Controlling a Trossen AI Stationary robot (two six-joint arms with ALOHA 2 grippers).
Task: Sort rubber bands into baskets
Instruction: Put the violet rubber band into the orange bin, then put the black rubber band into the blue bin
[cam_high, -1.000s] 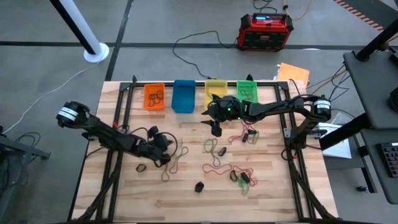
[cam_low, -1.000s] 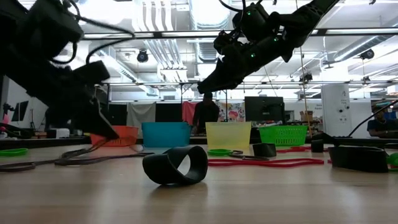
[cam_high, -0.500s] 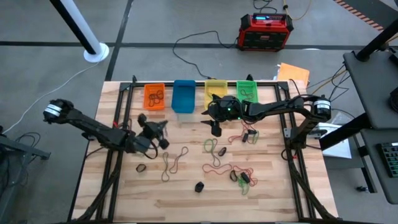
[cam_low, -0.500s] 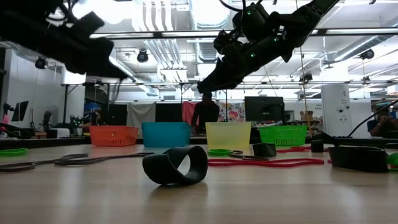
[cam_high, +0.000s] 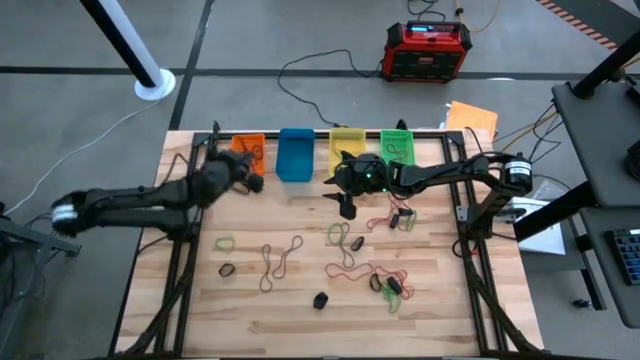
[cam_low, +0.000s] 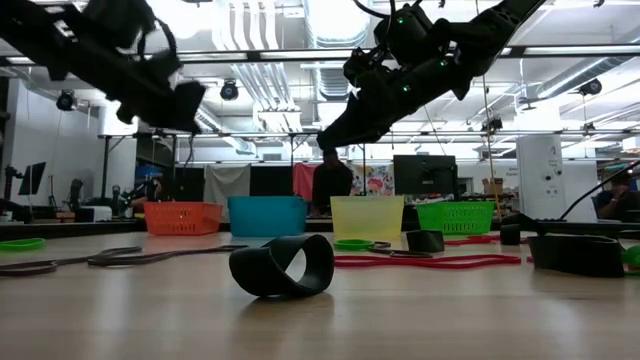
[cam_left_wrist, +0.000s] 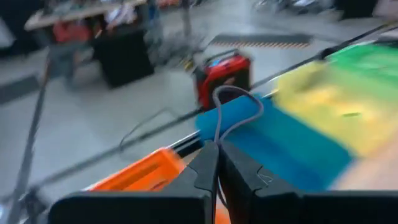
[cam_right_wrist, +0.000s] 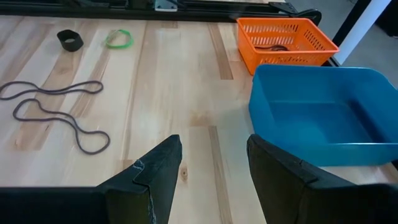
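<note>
**Limp band carried to the baskets**

A thin band (cam_left_wrist: 233, 112) hangs looped from the left gripper's (cam_left_wrist: 217, 155) pinched fingers, above the orange basket (cam_high: 248, 155). Light and floppy; pinch one strand. More bands (cam_high: 277, 258) litter the tabletop (cam_high: 300, 310). The right gripper (cam_right_wrist: 211, 165) hovers, fingers partly open.

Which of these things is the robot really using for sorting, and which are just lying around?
For the job:
- rubber bands on the table
- orange basket, blue basket, yellow basket, green basket
- left gripper, fingers shut on a rubber band
- right gripper, fingers open

Just lying about:
- red-black box on the floor
- black cables
</note>
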